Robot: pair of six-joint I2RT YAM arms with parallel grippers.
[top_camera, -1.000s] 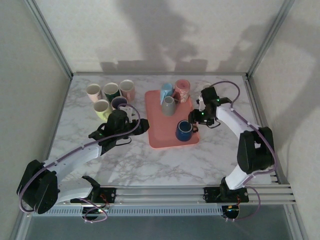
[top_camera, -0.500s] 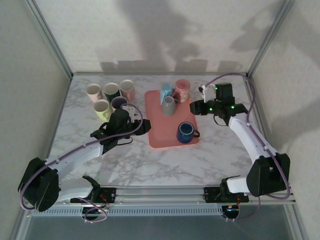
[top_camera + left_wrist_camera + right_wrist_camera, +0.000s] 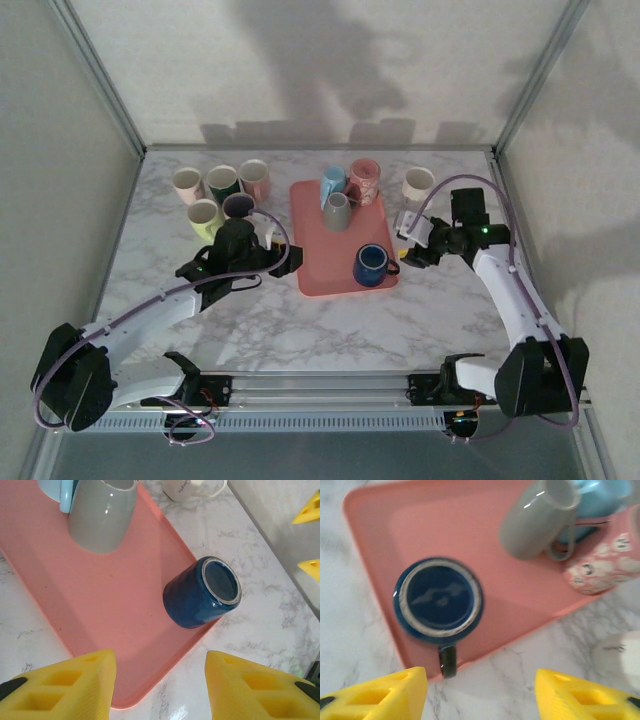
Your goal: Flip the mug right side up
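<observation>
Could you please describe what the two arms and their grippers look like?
Both the left arm and the right arm have slim white links joined by black joints, each trailed by a looping purple cable. The grippers' fingers are yellow wedges with rectangular cut-outs.

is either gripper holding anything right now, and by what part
Nothing is held. The left gripper and right gripper both stand open and empty, with the blue mug free on the pink tray.
</observation>
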